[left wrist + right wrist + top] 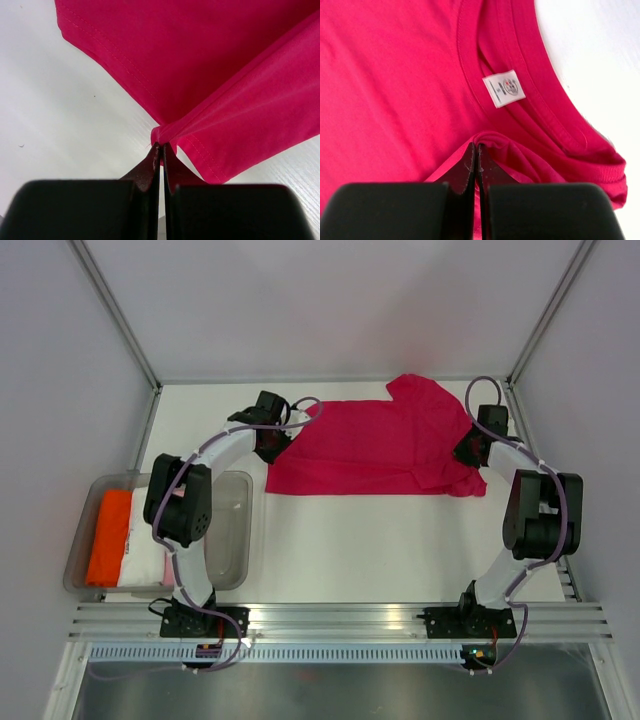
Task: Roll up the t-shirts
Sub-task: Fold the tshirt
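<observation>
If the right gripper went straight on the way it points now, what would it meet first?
The right gripper, shut on a fold of the t-shirt, would probably push into more of that cloth, near the collar and white label; depth is unclear.

Plain magenta-pink t-shirt (380, 445), white label (504, 88)

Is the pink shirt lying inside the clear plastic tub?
No, the pink t-shirt lies spread on the white table, apart from the tub.
</observation>
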### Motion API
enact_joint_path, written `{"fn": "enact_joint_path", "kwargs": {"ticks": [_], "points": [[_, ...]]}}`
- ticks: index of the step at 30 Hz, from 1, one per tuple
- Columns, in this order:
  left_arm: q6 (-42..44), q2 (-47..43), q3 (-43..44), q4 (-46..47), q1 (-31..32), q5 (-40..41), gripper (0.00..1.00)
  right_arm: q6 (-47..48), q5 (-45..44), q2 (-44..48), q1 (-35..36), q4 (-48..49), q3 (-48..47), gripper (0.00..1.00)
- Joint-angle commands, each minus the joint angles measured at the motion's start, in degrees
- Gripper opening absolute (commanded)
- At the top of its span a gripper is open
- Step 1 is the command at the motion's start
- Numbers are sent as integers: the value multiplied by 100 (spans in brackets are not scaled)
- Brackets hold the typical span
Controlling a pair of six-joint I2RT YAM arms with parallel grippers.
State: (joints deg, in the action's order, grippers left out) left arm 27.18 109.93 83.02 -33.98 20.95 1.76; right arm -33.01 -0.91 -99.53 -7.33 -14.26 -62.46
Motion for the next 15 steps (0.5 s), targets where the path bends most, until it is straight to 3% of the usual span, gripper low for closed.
{"fn": "enact_joint_path", "kwargs": {"ticks": [1, 13, 15], "points": [[-125, 186, 293, 119, -56, 132, 2, 137, -85, -154, 21, 161, -355, 0], [-169, 573, 478, 128, -47, 395, 2, 155, -138, -647, 30, 187, -715, 0], [-160, 617, 504, 128, -56, 404, 2, 242, -111, -795, 30, 117, -811, 8]]}}
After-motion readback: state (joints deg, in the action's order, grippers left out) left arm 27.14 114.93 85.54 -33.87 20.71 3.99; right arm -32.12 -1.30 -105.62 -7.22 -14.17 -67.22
